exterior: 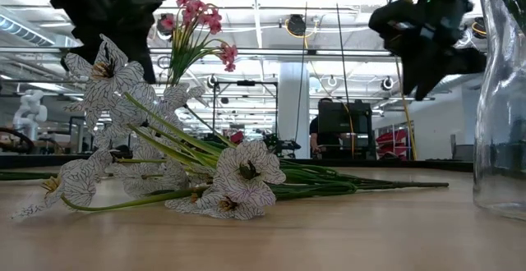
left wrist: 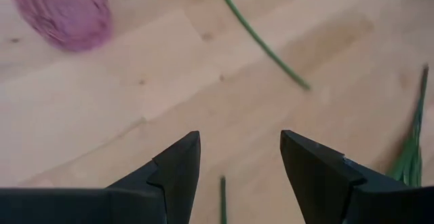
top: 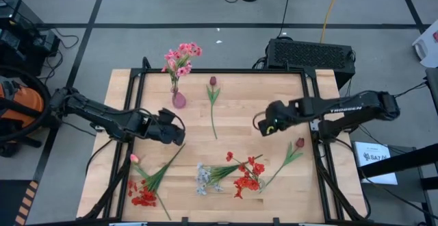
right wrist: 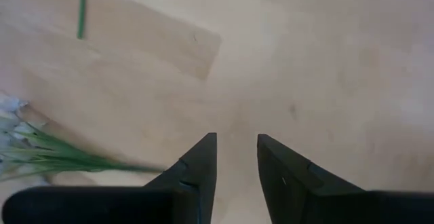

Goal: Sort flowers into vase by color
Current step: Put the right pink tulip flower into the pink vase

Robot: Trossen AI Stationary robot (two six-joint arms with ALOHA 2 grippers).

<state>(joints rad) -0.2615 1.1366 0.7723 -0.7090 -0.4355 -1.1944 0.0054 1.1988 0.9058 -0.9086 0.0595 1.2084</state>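
Hovering over the worktop (top: 274,89), your left claw (top: 179,134) stood partly open and empty, near the pink-purple vase (top: 178,100) that held the pink spray (top: 182,57). Your right claw (top: 261,125) was parted only narrowly, gripping nothing. You had a maroon tulip (top: 213,82) lying between them, red clusters (top: 246,178) and the pale bunch (top: 203,178) along the near edge.

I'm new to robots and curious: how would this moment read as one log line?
left gripper: open, empty, above table | right gripper: open, empty, above table | vase: holds pink flowers | red flowers: on table
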